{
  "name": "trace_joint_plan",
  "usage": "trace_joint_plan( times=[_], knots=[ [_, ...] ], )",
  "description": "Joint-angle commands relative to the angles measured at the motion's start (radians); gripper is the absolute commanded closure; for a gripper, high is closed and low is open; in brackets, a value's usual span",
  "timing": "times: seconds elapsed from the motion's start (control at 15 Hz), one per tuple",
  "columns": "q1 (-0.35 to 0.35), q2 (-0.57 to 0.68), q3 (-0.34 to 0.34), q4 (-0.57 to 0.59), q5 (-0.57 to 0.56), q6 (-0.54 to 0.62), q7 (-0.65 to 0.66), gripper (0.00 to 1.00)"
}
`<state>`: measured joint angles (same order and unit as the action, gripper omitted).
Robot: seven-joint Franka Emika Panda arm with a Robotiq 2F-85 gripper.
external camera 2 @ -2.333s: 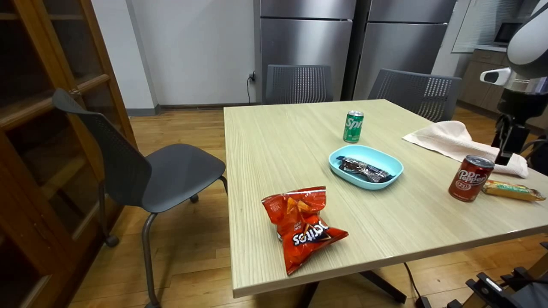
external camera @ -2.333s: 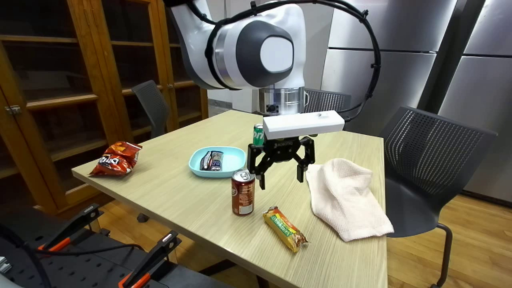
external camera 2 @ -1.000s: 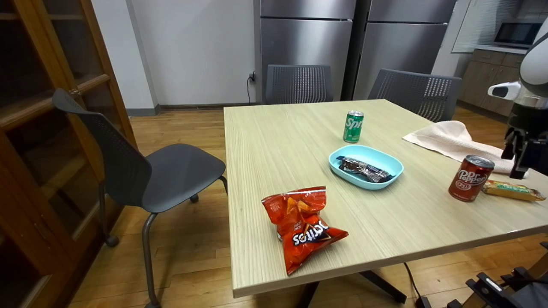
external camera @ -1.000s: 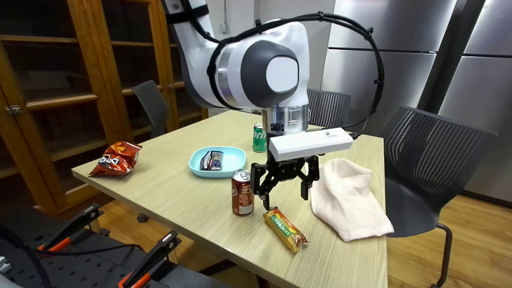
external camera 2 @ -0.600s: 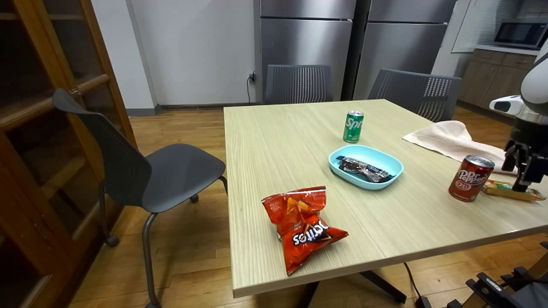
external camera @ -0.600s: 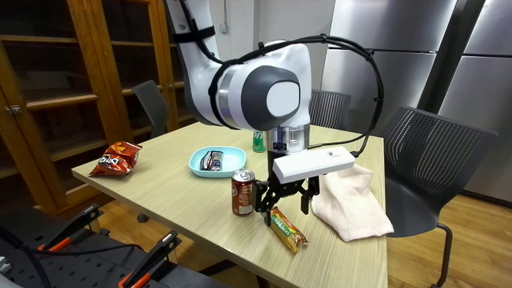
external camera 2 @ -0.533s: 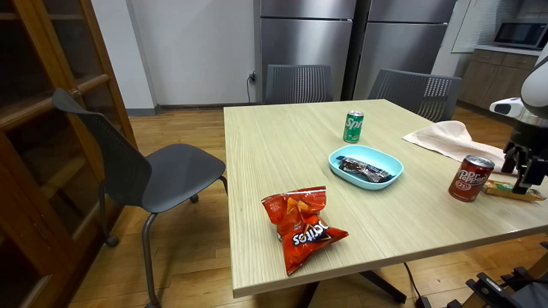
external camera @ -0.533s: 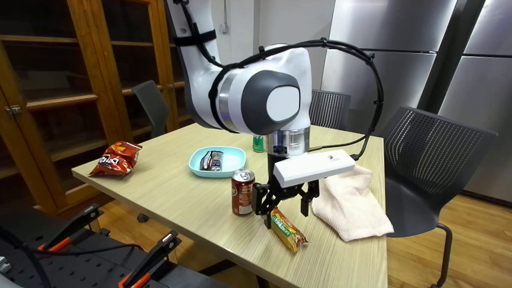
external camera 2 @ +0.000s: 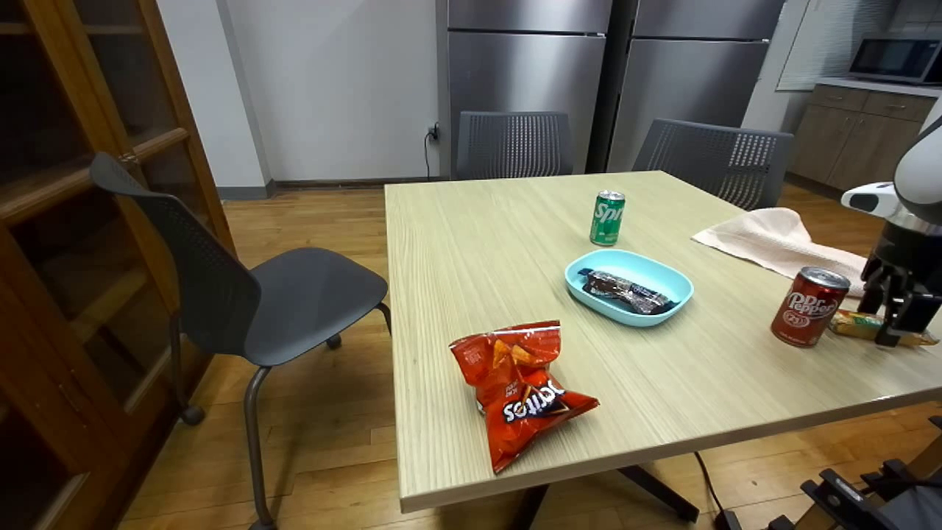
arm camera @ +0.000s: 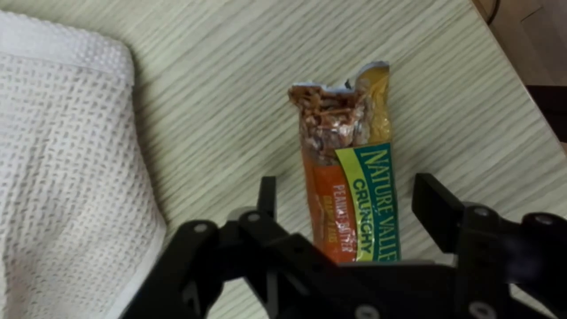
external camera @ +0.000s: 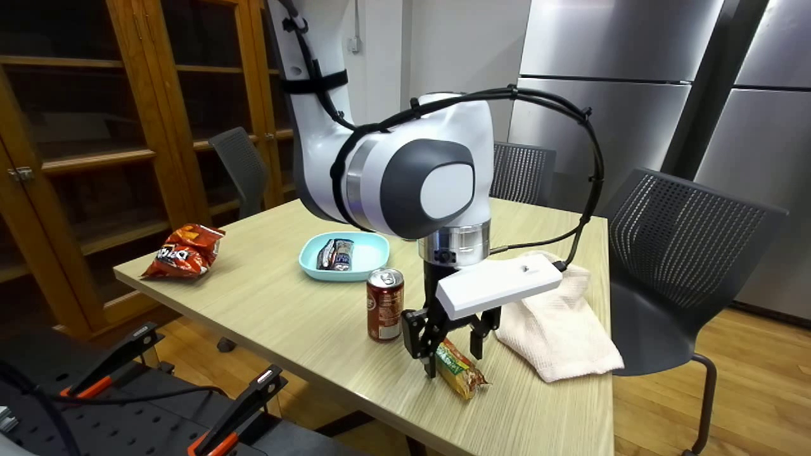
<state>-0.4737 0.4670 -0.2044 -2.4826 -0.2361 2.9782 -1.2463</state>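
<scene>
Granola bar (arm camera: 352, 190) is lying unlifted on the desk (arm camera: 217, 110); the parted jaws are straddling it, not yet gripping.

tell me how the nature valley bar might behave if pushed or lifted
The Nature Valley bar will probably move as one stiff piece, since it lies straight. Its crinkled, glinting end may flex or slip. Lying flat, the bar seems unlikely to roll.
</scene>
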Motion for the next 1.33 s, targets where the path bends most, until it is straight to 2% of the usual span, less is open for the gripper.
trace_joint_plan(
  times=[0.0, 0.2, 0.33, 0.73, 0.87, 1.0, 1.27],
  knots=[
    [-0.042, 0.006, 0.031, 0.003, -0.012, 0.029, -0.035, 0.51],
    [-0.035, -0.014, 0.018, -0.017, -0.02, 0.028, -0.036, 0.74],
    [-0.038, -0.049, 0.016, -0.044, -0.026, 0.024, -0.052, 0.84],
    [-0.019, -0.143, -0.044, -0.086, -0.05, -0.011, -0.046, 0.84],
    [-0.036, -0.188, -0.029, -0.103, -0.036, -0.029, -0.06, 0.84],
    [-0.013, -0.216, -0.043, -0.11, -0.025, -0.018, -0.025, 0.84],
    [-0.018, -0.288, -0.018, -0.13, 0.019, -0.06, -0.038, 0.84]
  ],
)
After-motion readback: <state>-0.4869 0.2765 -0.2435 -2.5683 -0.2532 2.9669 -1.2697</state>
